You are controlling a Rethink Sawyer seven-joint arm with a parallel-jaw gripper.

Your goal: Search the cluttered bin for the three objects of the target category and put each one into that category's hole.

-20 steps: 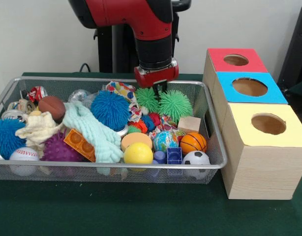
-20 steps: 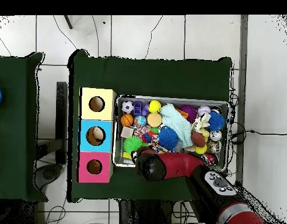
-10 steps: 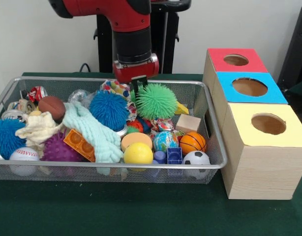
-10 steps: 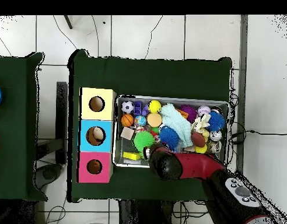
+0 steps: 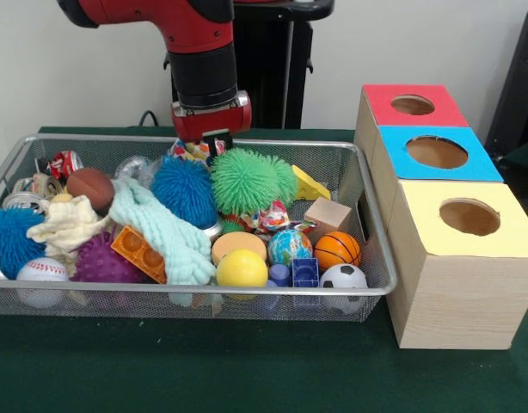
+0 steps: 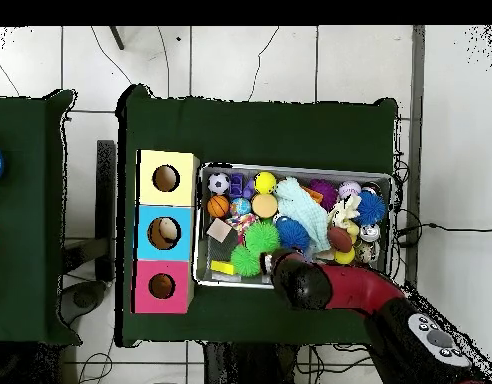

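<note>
A green spiky ball (image 5: 244, 180) lies beside a blue fuzzy ball (image 5: 183, 190). A mint knitted cloth (image 5: 163, 232) is draped over an orange block (image 5: 140, 254). Near the front are a yellow ball (image 5: 242, 268), a basketball (image 5: 337, 249) and a soccer ball (image 5: 343, 278). The blue-topped box (image 5: 436, 153) stands beside the yellow-topped box (image 5: 467, 218).

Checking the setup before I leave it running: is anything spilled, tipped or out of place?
Nothing stands out. The toys all lie inside the bin, and the three boxes sit in a straight row beside it, red-topped box farthest back.
</note>
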